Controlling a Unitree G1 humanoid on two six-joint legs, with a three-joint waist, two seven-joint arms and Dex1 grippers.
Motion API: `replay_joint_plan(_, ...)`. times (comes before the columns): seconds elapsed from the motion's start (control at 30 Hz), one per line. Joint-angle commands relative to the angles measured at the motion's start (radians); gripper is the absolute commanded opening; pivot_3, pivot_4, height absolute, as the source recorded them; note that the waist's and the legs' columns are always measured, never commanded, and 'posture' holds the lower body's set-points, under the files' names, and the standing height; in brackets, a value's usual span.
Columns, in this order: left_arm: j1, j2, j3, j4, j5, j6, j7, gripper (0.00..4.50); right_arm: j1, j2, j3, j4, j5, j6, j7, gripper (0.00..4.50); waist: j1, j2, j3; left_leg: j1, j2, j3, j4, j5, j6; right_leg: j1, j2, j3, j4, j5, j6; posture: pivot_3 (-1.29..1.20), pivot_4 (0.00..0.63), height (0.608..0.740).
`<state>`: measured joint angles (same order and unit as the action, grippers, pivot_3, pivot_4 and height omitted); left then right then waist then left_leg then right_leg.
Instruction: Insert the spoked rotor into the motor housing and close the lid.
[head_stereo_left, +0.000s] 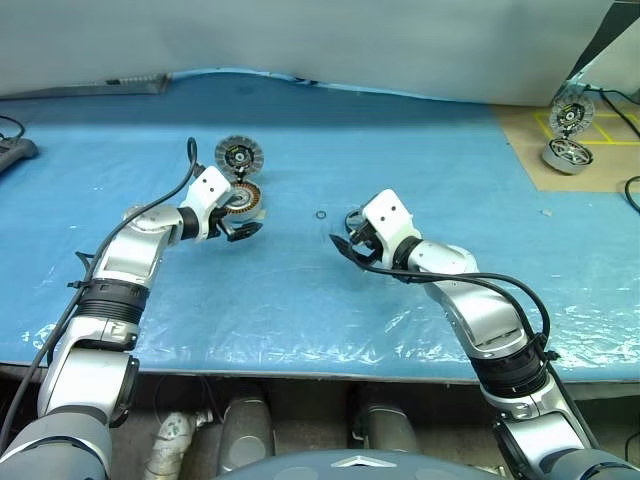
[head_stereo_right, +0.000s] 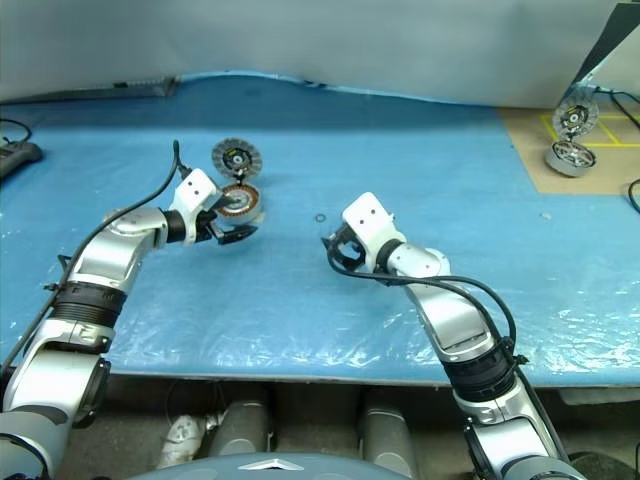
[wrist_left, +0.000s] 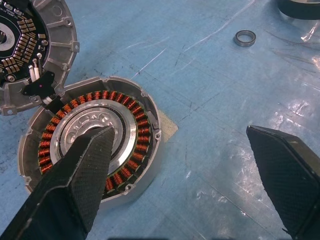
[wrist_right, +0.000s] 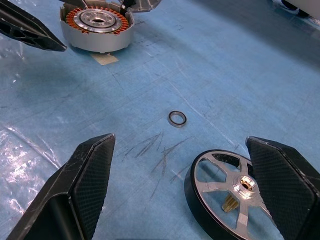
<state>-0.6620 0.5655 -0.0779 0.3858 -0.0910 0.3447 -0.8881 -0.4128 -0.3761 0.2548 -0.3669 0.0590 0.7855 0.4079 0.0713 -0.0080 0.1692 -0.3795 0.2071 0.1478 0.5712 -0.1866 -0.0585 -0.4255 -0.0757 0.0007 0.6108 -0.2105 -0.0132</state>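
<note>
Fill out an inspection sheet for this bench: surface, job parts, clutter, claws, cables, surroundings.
Surface: blue plastic sheet, wrinkled and scuffed.
Job's things: motor housing open, copper windings showing; lid swung open at its edge, inner face up; spoked rotor flat on the sheet, apart from the housing.
Clutter: small metal ring loose between rotor and housing.
Claws: left claw open beside the housing; right claw open near the rotor, not gripping.
Cables: black cable along the left arm.
Surroundings: second motor unit on a brown board far right.

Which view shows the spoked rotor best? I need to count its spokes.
The right wrist view: the spoked rotor lies close, spokes and hub plain. In the head views it sits mostly hidden behind the right hand.
</note>
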Motion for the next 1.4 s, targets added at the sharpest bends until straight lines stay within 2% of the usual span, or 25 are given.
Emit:
replay_joint_plan(0.03, -0.018, 0.003, 0.011, -0.011, -0.002, -0.021, 0.005, 4.50, -0.002, 0.003, -0.019, -0.017, -0.003, -0.017, -0.004, 4.45, 0.000, 0.000, 0.000, 0.000, 0.000, 0.000, 0.000, 0.000, 0.000, 0.000, 0.000, 0.000, 0.000, 0.000, 0.000, 0.00, 0.150, 0.740)
replay_joint_plan(1.07, -0.023, 0.014, 0.005, -0.021, 0.006, -0.009, 0.005, 4.50, -0.006, 0.008, -0.014, -0.014, -0.006, -0.015, -0.004, 4.45, 0.000, 0.000, 0.000, 0.000, 0.000, 0.000, 0.000, 0.000, 0.000, 0.000, 0.000, 0.000, 0.000, 0.000, 0.000, 0.00, 0.150, 0.740)
replay_joint_plan(1.27, -0.061, 0.025, -0.006, 0.007, 0.021, -0.016, -0.012, 4.50, -0.009, 0.014, -0.012, -0.010, -0.009, -0.017, -0.005, 4.45, 0.000, 0.000, 0.000, 0.000, 0.000, 0.000, 0.000, 0.000, 0.000, 0.000, 0.000, 0.000, 0.000, 0.000, 0.000, 0.00, 0.150, 0.740)
replay_joint_plan(1.4, -0.148, 0.051, -0.045, 0.078, 0.067, -0.034, -0.054, 4.50, -0.014, 0.020, -0.010, -0.002, -0.012, -0.020, -0.004, 4.45, 0.000, 0.000, 0.000, 0.000, 0.000, 0.000, 0.000, 0.000, 0.000, 0.000, 0.000, 0.000, 0.000, 0.000, 0.000, 0.00, 0.150, 0.740)
